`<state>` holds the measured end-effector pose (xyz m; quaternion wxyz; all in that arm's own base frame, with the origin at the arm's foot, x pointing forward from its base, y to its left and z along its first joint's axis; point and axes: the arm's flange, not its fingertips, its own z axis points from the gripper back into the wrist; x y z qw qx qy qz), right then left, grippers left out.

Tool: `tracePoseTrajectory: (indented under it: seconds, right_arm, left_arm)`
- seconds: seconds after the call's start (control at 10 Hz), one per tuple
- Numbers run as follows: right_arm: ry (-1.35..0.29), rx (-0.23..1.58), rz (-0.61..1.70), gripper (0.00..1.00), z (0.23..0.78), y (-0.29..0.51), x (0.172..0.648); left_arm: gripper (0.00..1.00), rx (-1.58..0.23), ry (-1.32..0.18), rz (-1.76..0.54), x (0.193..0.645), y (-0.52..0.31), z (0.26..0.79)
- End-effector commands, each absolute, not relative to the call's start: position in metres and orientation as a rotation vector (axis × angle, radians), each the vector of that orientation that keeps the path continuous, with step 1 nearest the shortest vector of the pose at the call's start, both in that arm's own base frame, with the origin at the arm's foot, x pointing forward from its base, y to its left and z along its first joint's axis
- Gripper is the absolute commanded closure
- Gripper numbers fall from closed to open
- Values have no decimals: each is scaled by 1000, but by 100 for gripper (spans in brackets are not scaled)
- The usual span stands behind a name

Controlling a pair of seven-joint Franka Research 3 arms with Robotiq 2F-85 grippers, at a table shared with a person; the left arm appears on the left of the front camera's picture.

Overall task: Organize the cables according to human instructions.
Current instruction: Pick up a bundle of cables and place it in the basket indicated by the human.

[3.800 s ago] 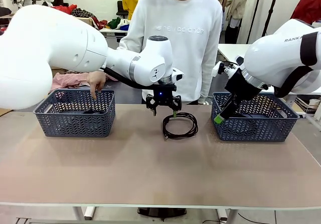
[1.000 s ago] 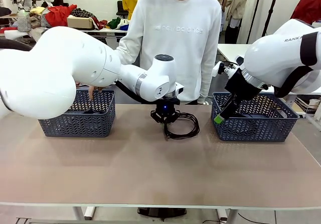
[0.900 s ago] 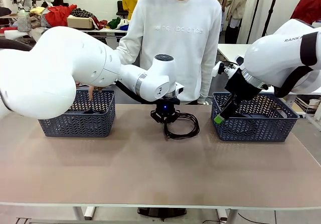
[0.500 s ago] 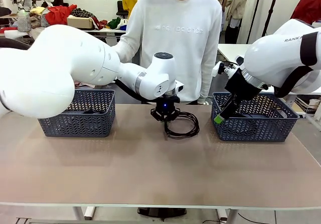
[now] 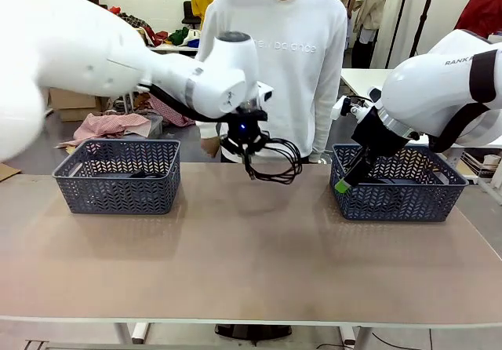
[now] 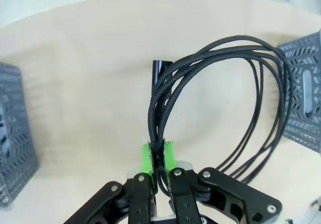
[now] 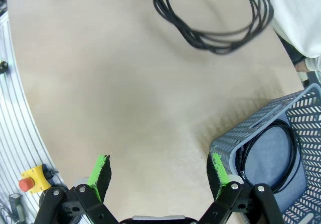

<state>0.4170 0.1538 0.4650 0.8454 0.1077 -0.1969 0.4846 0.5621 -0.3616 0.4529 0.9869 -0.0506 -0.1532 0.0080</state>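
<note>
One of the cables, a black coil (image 5: 276, 162), hangs in the air above the table's far middle, with my left gripper (image 5: 245, 147) shut on it. In the left wrist view the green pads (image 6: 146, 156) pinch a bundle of its strands, and the cable's loop (image 6: 235, 68) and a black plug (image 6: 159, 69) hang beyond them. My right gripper (image 5: 343, 184) hovers by the left rim of the right basket (image 5: 408, 201). Its jaws stand open and hold nothing (image 7: 160, 171). Another cable (image 7: 273, 151) lies coiled in that basket (image 7: 251, 128). The lifted coil (image 7: 215, 18) shows blurred there.
A second blue-grey basket (image 5: 118, 189) stands at the left with something dark (image 5: 143, 174) in it. A person in a white sweatshirt (image 5: 282, 60) stands at the far edge, one hand (image 5: 209, 147) low beside my left arm. A yellow box with a red button (image 7: 30, 180) sits off the table edge.
My left gripper has shut on the coil and lifted it off the table, up and slightly left. The person's hand has left the left basket. The right arm is unmoved.
</note>
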Motion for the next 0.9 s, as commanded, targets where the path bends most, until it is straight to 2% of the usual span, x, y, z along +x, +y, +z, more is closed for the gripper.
tracePoseTrajectory:
  seconds: [0.0,0.3,0.8]
  right_arm:
    - [-419,225,1021,0,466,155,416]
    - [-419,225,1021,0,466,155,416]
    - [-419,225,1021,0,466,155,416]
  left_arm:
    - [100,-125,-316,-6,528,-319,482]
    - [100,-120,-272,-78,506,-267,527]
    - [100,-225,-229,-129,509,-211,537]
